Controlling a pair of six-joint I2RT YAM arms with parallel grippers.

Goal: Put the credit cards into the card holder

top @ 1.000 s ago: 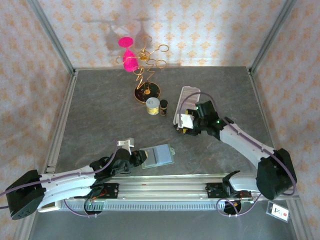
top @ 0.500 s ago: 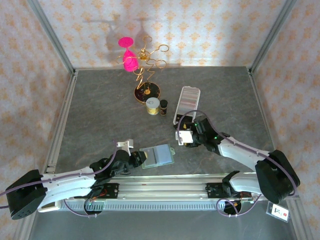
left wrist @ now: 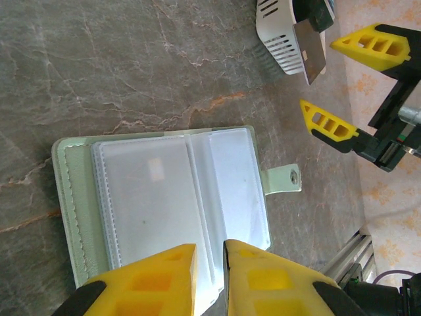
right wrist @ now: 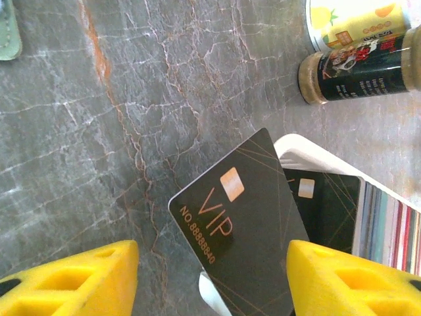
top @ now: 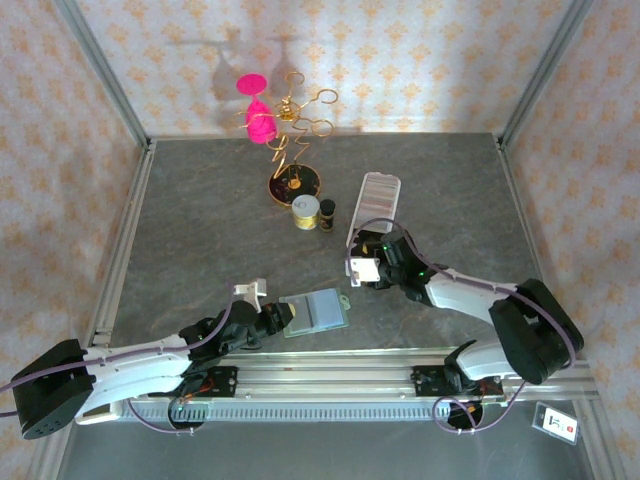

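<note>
The card holder [left wrist: 171, 197] is lying open on the near part of the table [top: 200, 230], a little left of centre. Its pale clear pockets are facing up and its snap tab [left wrist: 286, 179] is sticking out to the right. The left gripper [left wrist: 209, 253] is reaching in from the near left. Its yellow fingers are pressing almost together on the holder's left edge, leaving a thin slit between them.

The right gripper [left wrist: 317, 72] is hanging just right of the holder and slightly farther back, near the near end of a long tray [right wrist: 299, 150]. Its fingers are standing wide apart and are closing around a dark card [right wrist: 240, 224] marked VIP, tilted and off the table. The card is still clear of both fingers.

The remaining credit cards [right wrist: 391, 227] are sitting in the tray as a packed row of coloured edges. A second dark card [right wrist: 322, 204] is lying flat at the tray's near end. A yellow can [right wrist: 355, 16] and a small dark bottle [right wrist: 358, 69] are standing just left of the tray. A gold wire stand [top: 290, 120] is standing at the far edge.
</note>
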